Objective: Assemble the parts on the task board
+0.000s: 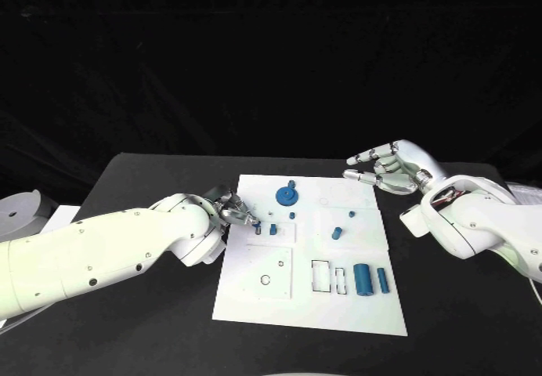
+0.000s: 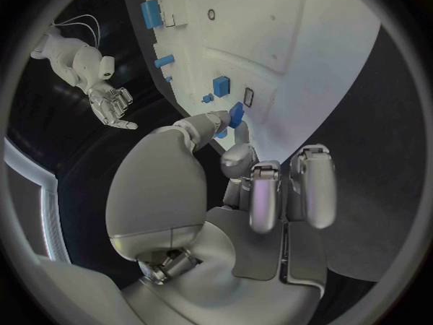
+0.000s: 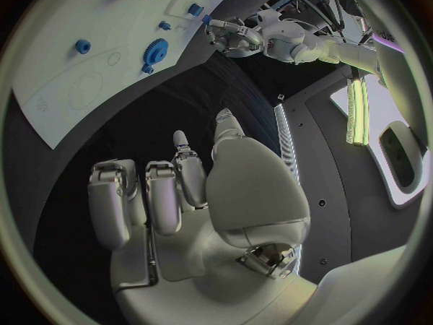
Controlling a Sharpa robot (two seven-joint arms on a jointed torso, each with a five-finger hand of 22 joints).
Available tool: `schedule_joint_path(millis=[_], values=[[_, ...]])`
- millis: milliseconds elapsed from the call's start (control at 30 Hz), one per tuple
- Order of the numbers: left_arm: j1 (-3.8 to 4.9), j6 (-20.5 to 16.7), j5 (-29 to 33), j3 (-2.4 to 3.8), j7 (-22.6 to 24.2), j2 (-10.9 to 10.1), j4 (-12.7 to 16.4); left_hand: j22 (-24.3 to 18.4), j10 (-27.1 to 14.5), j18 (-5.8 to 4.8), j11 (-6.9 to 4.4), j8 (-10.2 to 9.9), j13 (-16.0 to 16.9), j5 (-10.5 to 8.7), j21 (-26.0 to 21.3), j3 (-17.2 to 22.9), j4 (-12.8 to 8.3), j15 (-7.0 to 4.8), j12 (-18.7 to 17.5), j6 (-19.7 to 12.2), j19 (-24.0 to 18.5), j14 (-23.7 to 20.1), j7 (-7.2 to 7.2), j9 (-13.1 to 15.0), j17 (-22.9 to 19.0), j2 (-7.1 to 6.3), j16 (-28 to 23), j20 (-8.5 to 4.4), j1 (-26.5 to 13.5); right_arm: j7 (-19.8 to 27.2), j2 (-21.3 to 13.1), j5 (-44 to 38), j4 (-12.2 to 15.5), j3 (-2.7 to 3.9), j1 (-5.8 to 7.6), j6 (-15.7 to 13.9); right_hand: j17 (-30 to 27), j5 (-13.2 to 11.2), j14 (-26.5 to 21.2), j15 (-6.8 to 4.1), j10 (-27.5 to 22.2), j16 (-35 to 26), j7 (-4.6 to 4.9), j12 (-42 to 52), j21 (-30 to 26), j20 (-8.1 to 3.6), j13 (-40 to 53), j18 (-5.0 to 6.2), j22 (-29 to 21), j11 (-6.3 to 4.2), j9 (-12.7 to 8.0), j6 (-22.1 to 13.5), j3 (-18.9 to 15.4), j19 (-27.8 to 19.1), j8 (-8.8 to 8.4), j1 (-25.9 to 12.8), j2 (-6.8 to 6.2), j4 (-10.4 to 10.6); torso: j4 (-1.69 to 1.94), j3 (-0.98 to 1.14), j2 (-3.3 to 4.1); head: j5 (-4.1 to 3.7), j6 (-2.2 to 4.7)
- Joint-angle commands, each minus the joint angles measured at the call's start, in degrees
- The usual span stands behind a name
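Observation:
The white task board (image 1: 311, 301) lies mid-table. My left hand (image 1: 232, 210) reaches over the board's left edge and pinches a small blue part (image 2: 237, 114) between thumb and a finger, just above the board near a small rectangular slot (image 2: 248, 97). Beside it on the board stands another small blue piece (image 1: 273, 229). A blue gear (image 1: 288, 195) sits at the board's far end. Two blue cylinders (image 1: 363, 279) lie side by side near the front right. My right hand (image 1: 390, 168) hovers off the board's far right corner, fingers apart and holding nothing.
More small blue pieces (image 1: 337, 232) stand on the right half of the board, near a tiny peg (image 1: 293, 215). Empty outlined recesses (image 1: 322, 276) and a round hole (image 1: 265, 280) mark the front half. Bare black table (image 1: 158, 313) surrounds the board.

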Motion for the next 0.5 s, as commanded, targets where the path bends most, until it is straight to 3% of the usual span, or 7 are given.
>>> schedule_joint_path(millis=[33, 500], values=[[-0.08, -0.8, -2.4, -0.01, -1.0, 0.4, -0.5, 11.3, 0.9, -0.3, -0.49, 0.2, 0.1, 0.27, 0.2, 2.2, -2.0, -0.36, 0.2, 2.7, 3.6, 6.1, -2.22, -0.1, 15.1, -0.11, 0.2, -0.39, 0.4, 0.3, 0.0, -0.3, 0.1, 0.0, 0.0, 0.1, 9.3, 0.3, 4.8, 0.11, -0.5, -0.2, -0.07, -0.2, -0.3, 0.22, 6.0, 0.76, 10.6, -0.02, 0.1, 0.0, -0.2, 3.6, 0.05, 0.1, 0.48, 0.0, 0.01, 0.0, -0.01, -0.1, -0.15], [-0.22, 0.9, -3.5, -0.09, -1.2, 1.9, -2.0, 11.2, 0.9, -0.28, -0.53, 0.2, 0.0, 0.28, 0.1, 2.2, -2.0, -0.39, 0.1, 2.7, 3.6, 6.1, -2.25, 0.0, 15.1, -0.11, 0.2, -0.42, 0.4, 0.4, 0.0, -0.3, 0.2, 0.01, 0.0, 0.1, 9.3, 0.3, 4.8, 0.11, -0.5, -0.2, -0.07, -0.2, -0.3, 0.22, 6.0, 0.76, 10.6, -0.02, 0.1, 0.0, -0.2, 3.6, 0.05, 0.1, 0.48, 0.0, 0.05, 0.01, -0.04, -0.18, -0.42]])
